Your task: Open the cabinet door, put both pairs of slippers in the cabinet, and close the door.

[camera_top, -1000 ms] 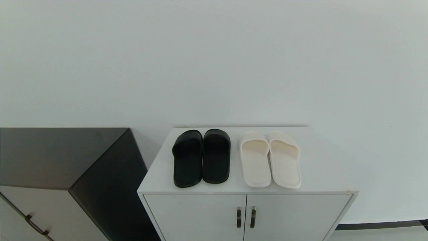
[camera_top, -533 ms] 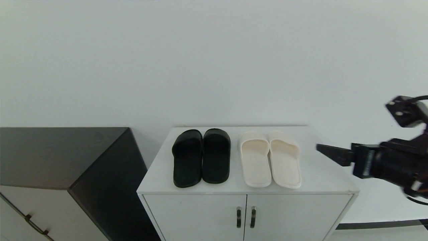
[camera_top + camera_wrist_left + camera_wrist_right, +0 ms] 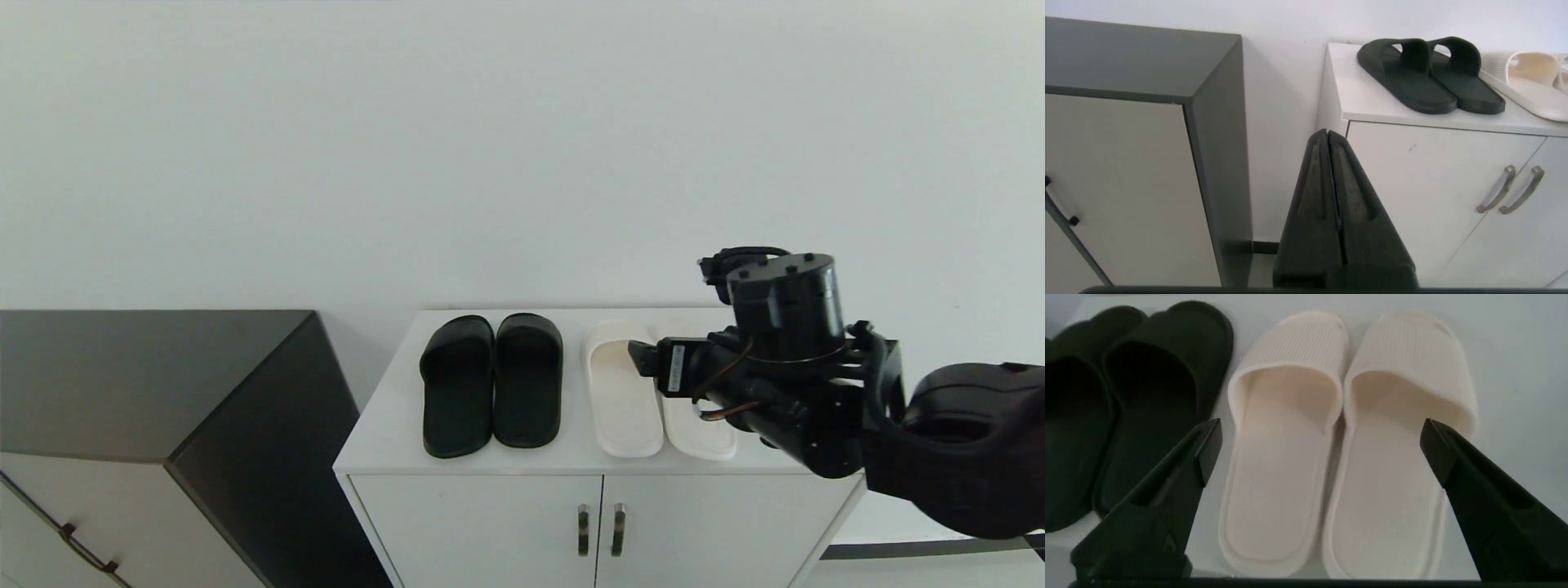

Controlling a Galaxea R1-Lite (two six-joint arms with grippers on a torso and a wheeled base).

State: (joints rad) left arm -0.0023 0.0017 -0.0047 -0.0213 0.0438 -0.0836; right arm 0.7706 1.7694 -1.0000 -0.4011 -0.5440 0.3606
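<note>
right gripper (image 3: pixel 1321 431) spread wide, hovers above the cream slippers (image 3: pixel 1282 490).

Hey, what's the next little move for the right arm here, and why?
Probably lower the right gripper onto the white slippers and close. Its fingers are open, one on either side of the pair, which lies side by side on the cabinet top. The doors are shut, but none needs opening first.
</note>
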